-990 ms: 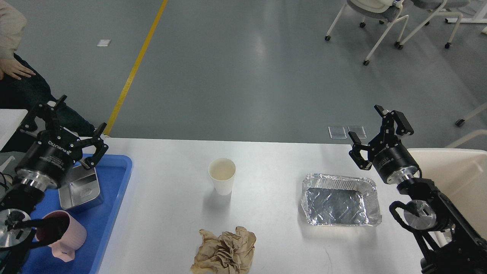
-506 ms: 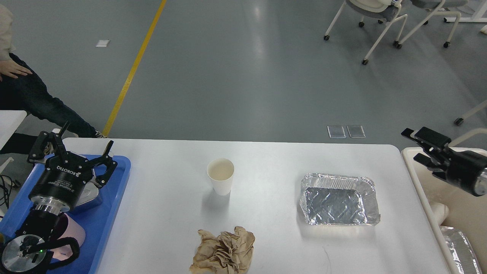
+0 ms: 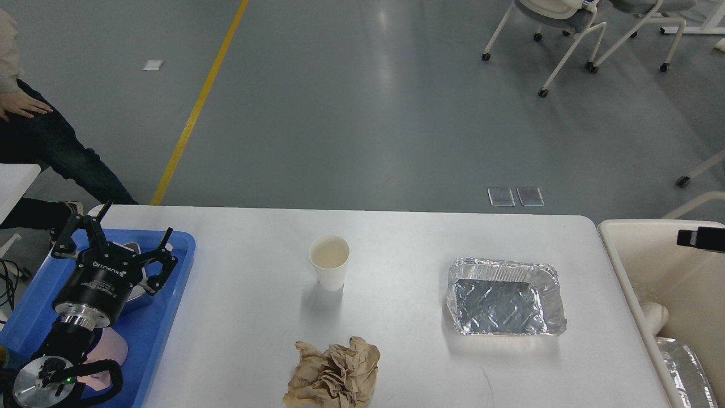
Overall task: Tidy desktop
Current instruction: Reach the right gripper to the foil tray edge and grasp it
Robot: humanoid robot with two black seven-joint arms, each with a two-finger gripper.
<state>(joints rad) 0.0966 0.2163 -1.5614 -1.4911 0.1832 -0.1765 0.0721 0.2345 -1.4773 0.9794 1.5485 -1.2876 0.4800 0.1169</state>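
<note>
On the smooth white desktop [image 3: 396, 255] sit crinkled foil tray [image 3: 504, 297] and crumpled paper [image 3: 333, 374]; left tool [image 3: 116, 241] spread.

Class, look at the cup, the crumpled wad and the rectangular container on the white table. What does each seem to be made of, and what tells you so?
The cup: probably paper, matte white with a thin rolled rim. The wad: brown paper, dull and sharply creased. The container: aluminium foil by its look, shiny silver with wrinkled walls and an embossed floor.

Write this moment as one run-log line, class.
left gripper: open, above blue plastic tray | white tabletop: white paper cup, crumpled brown paper, foil tray
</note>
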